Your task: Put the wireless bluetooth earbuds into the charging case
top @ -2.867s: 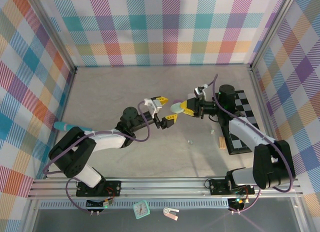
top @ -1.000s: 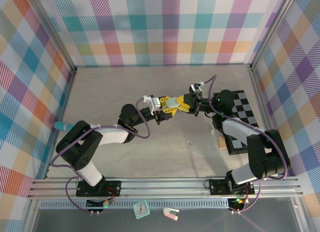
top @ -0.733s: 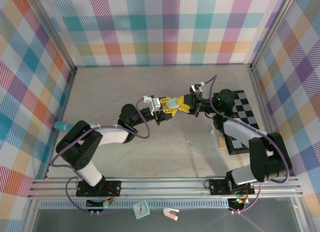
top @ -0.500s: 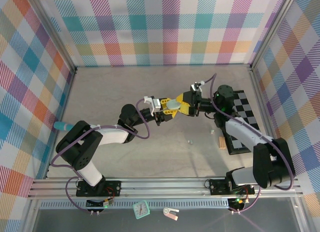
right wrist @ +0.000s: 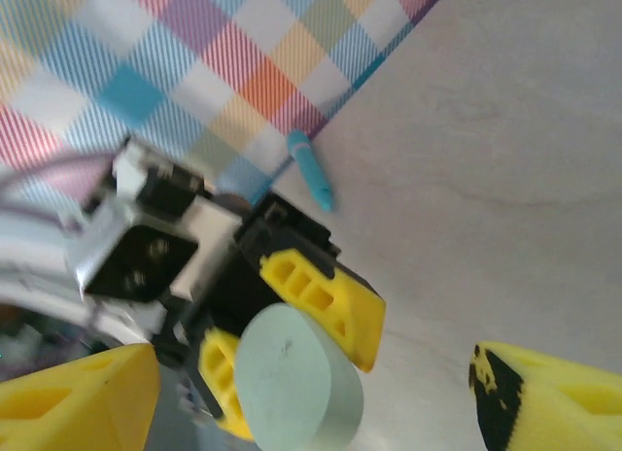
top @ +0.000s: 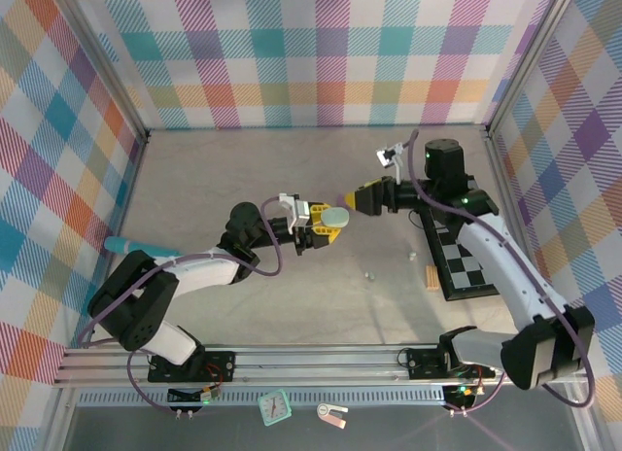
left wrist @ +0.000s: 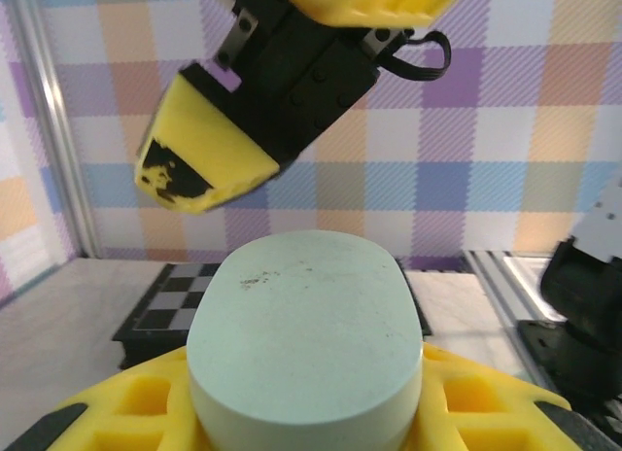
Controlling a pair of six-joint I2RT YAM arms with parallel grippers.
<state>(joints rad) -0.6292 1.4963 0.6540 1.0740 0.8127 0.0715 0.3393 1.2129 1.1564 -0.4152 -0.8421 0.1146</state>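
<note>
No lettering is legible; the dial of the small clock [top: 276,406] is too tiny to read.

Work enclosure seen from above. Three plaid panels in pink, teal, orange, purple and pale yellow squares form the far wall [top: 321,52], the left wall [top: 49,179] and the right wall [top: 583,140]. Two aluminium posts rise at the far corners, one on the left [top: 102,62] and one on the right [top: 527,62]. The tabletop [top: 243,164] is a matt beige-grey sheet, faintly mottled. A grooved aluminium rail [top: 321,362] runs along the near edge, with a darker grey ledge [top: 408,417] just nearer. Lighting is even and diffuse; shadows on the tabletop are soft.
</note>
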